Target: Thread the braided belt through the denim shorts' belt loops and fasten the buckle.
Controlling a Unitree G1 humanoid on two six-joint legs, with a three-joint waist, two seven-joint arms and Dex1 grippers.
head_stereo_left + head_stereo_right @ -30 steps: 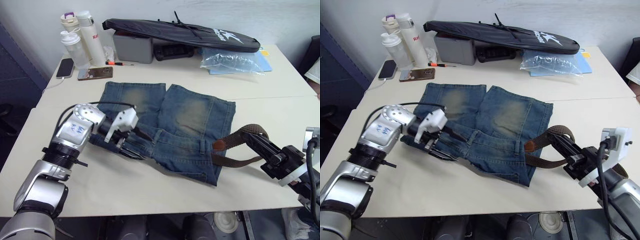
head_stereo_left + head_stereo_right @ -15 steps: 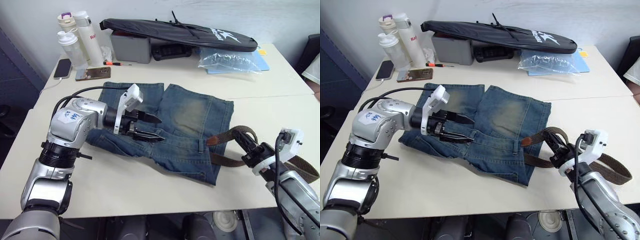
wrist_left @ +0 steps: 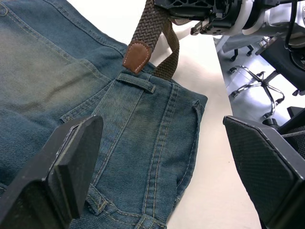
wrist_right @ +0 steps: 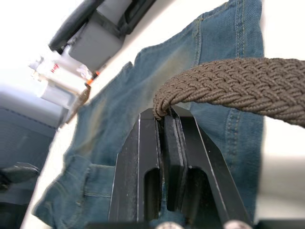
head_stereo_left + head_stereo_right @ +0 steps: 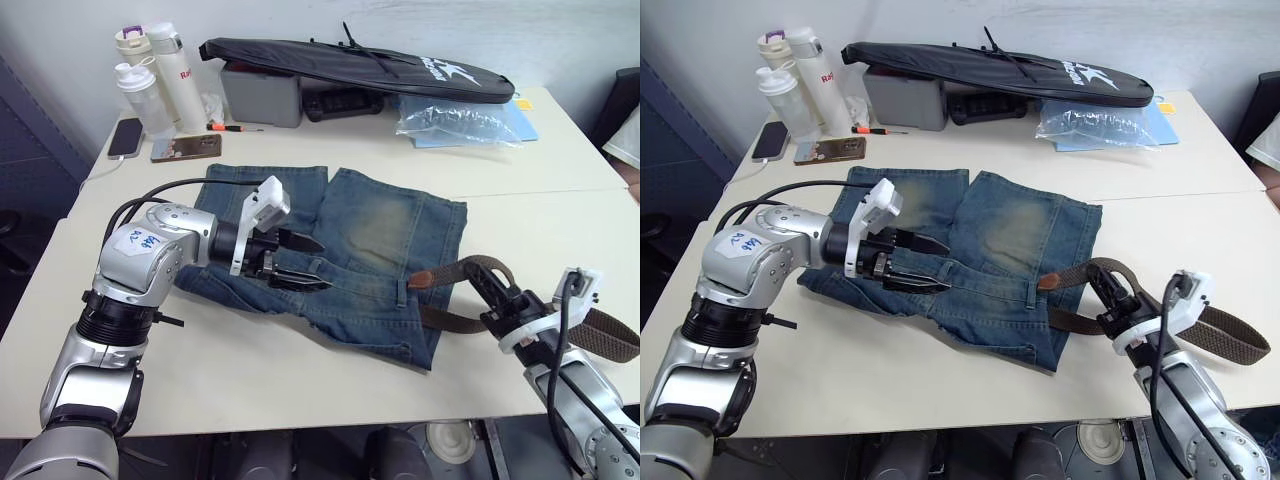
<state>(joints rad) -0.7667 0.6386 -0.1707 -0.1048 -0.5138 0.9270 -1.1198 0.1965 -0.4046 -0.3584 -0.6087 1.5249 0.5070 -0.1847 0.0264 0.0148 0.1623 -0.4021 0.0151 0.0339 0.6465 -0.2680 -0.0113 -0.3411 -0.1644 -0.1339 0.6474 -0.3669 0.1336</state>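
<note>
White table (image 5: 300, 375): right gripper (image 5: 1108, 301) pinches braided belt (image 5: 470, 268); left gripper (image 5: 300, 262), spread over denim shorts (image 5: 380, 240), should probably lift the nearest loop.

The belt (image 5: 470, 268) bends back in a loop at the right, and its buckle end is out of sight. Part of it disappears under the shorts (image 5: 370, 250) waistband.

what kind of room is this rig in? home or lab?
Probably an office or lab, not a home: plain white table against a bare wall, wheeled chair bases on the floor beside it, and a clutter of drink bottles, phones and a long black bag.
</note>
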